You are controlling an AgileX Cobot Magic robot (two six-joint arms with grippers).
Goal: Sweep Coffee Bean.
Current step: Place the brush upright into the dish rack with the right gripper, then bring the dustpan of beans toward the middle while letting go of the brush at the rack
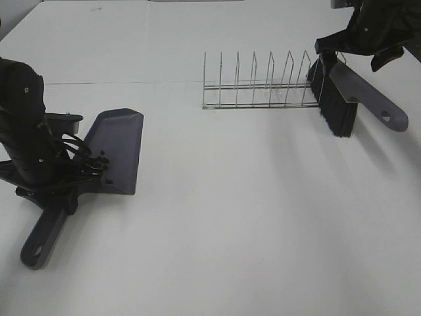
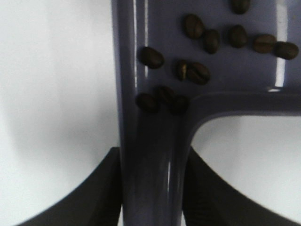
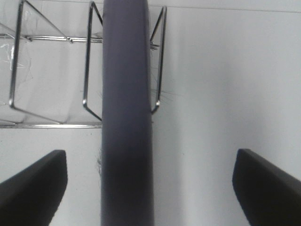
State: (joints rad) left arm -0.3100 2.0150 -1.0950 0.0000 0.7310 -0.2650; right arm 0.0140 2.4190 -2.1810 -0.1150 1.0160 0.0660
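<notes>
Twelve coffee beans (image 2: 199, 73) visible on one dustpan (image 1: 122, 145); one brush (image 1: 339, 112).

1. The black jointed left arm (image 1: 26, 131) is seen low at the left edge of the high view, leaned down close to the table.
2. The black two-fingered left gripper (image 2: 153, 188) is found closed. Its fingers (image 2: 94, 193) are pressed against opposite sides of the glossy grey-violet plastic dustpan handle (image 2: 150, 155).
3. The black jointed right arm (image 1: 378, 26) is seen at the far right corner of the high view, raised above the table.
4. The black two-fingered right gripper (image 3: 150, 188) is found spread wide, its fingers (image 3: 33, 188) well apart.
5. The long grey-violet plastic brush handle (image 3: 127, 94) is seen between those fingers, touched by neither and nearer to one.
</notes>
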